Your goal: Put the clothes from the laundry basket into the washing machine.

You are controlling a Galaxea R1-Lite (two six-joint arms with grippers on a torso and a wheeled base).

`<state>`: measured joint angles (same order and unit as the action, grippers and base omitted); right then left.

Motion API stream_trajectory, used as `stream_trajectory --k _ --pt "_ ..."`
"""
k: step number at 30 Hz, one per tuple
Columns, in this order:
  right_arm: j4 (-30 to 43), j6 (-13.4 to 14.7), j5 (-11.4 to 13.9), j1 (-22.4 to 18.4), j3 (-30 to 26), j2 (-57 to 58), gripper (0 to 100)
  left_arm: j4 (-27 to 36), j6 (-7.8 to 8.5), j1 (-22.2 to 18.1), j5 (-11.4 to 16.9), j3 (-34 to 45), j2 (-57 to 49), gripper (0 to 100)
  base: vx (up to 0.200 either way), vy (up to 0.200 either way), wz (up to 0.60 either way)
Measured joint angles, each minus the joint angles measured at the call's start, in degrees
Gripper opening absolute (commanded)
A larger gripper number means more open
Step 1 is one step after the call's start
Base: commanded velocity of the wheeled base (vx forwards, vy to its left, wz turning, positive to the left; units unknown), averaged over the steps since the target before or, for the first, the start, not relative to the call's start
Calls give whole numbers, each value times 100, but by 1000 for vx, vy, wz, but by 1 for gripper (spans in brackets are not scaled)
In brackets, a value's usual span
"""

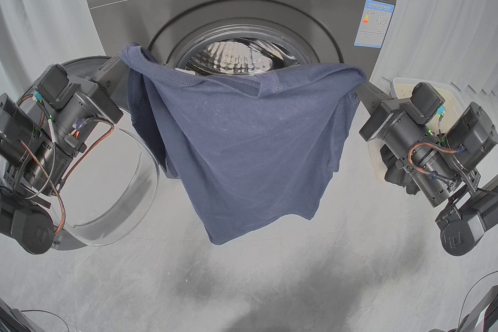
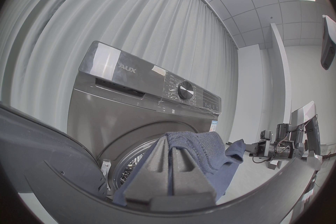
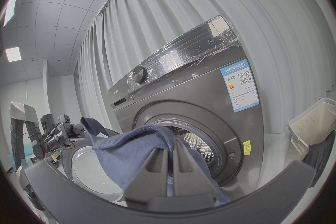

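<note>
A navy blue T-shirt [image 1: 244,146] hangs spread out in front of the washing machine [image 1: 238,1], held by its upper corners at the height of the drum opening [image 1: 236,57]. My left gripper [image 1: 123,60] is shut on one shoulder of the shirt [image 2: 196,146]; its fingers [image 2: 159,165] pinch the cloth. My right gripper [image 1: 362,84] is shut on the other shoulder [image 3: 133,151], with the fingers [image 3: 185,168] closed over the fabric. The machine's drum [image 3: 197,144] is open behind the shirt.
The round glass door [image 1: 111,182] stands swung open to the left, below my left arm. A cream laundry basket [image 1: 410,89] sits right of the machine, behind my right arm, with dark clothing [image 3: 320,154] in it. Grey curtains surround the machine.
</note>
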<state>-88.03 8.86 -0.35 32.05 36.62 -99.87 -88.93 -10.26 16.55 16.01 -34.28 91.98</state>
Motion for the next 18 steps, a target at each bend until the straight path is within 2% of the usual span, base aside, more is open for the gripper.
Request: stream_trajectory --k 18 --pt "20 0 9 -154 -18 44 0 9 9 22 17 116 236 0 0 0 0"
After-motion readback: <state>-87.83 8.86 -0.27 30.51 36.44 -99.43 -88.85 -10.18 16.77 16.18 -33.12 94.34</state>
